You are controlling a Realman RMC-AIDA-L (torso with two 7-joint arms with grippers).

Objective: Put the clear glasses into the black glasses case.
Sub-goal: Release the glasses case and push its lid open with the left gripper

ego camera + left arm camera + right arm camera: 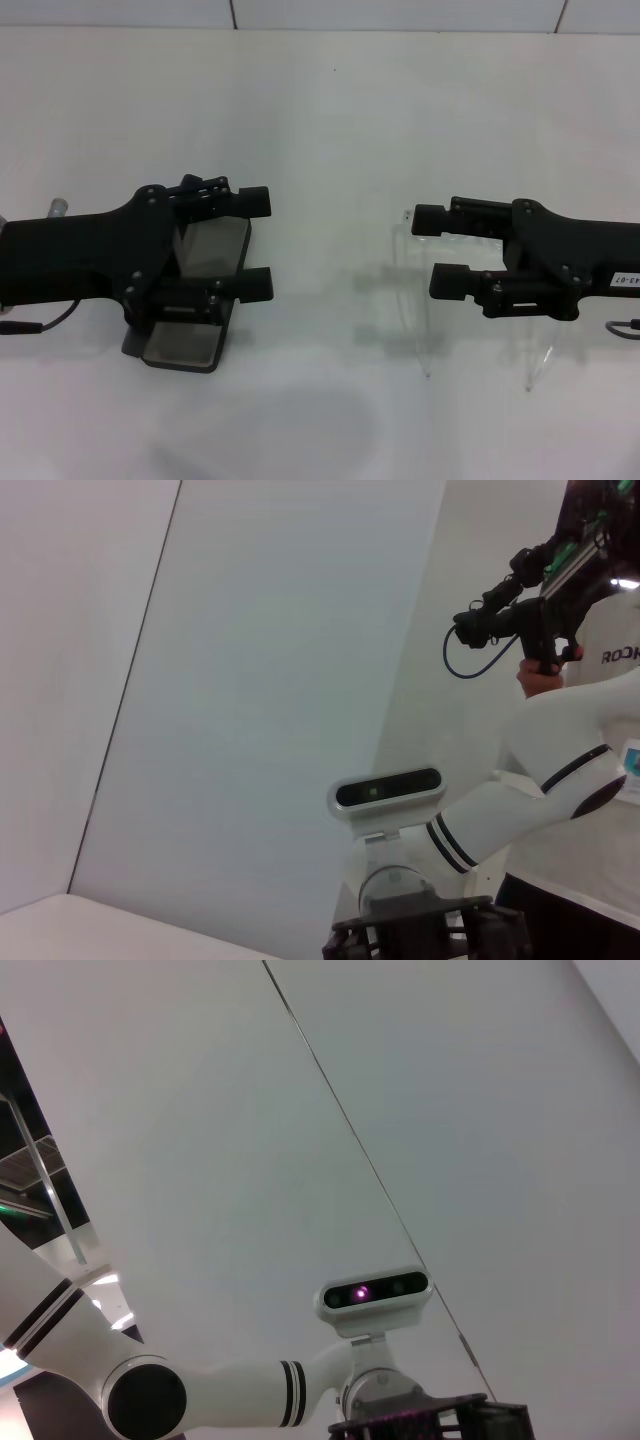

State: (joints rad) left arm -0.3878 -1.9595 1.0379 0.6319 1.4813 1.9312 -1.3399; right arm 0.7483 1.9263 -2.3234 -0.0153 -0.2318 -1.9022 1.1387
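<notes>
Black glasses case [195, 300] under left gripper [258, 243], jaws apart | clear glasses [440, 300] under right gripper [428, 250], jaws apart

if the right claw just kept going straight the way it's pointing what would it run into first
Likely the left claw: in the head view the right claw points toward the robot's left with its open fingers above the clear glasses, though how far above is unclear. The black glasses case lies lower, under the left claw.

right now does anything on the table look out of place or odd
Nothing stands out. The black glasses case lies open under the left gripper, grey lining up. The clear glasses sit unfolded under the right gripper, temples toward the robot. Both grippers are open.
</notes>
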